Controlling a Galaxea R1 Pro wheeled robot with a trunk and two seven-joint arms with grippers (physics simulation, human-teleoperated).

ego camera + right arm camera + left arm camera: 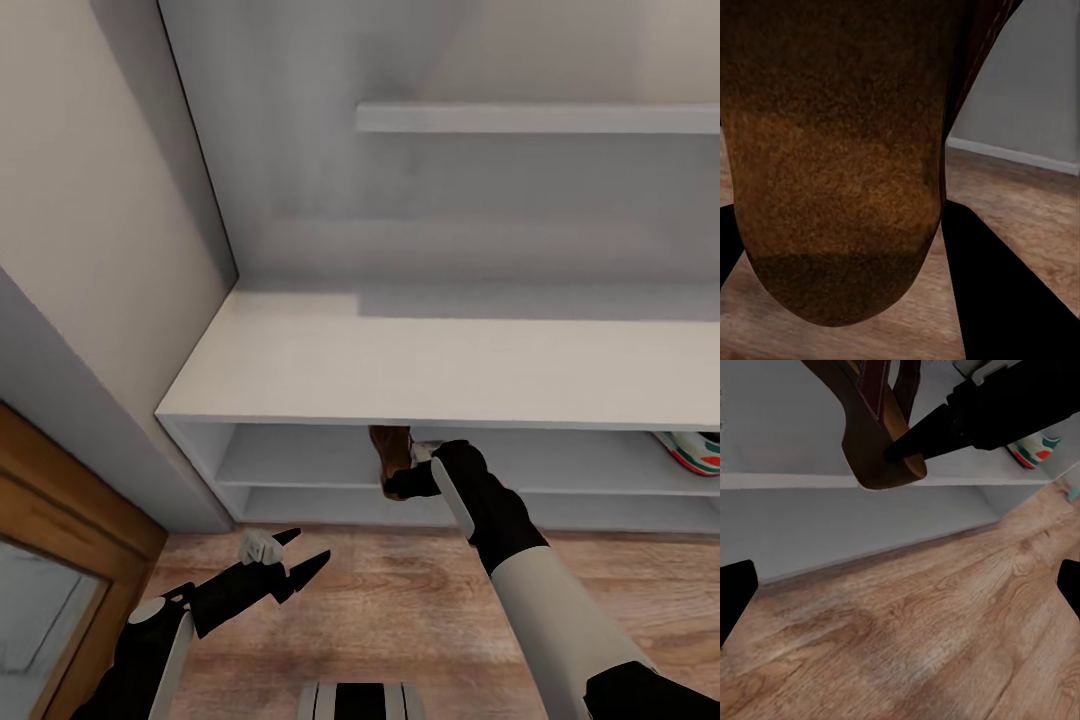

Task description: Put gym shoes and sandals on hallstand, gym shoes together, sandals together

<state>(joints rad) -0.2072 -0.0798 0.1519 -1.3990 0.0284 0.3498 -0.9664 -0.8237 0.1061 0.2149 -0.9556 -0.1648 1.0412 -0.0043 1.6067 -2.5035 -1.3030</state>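
The right end effector (408,484) clamps a sandal (390,452) at the hallstand's (300,360) upper shelf to rack it, while the left end effector (290,568) hangs open and empty below.

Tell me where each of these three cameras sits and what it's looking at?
Head: high up, looking down at the rack and floor; both arms show, left gripper open.
Left wrist: low, facing the rack's shelves; the right gripper holds a sandal.
Right wrist: behind its fingers, the sandal's sole close.
All three share that sandal; head and left wrist share a gym shoe.
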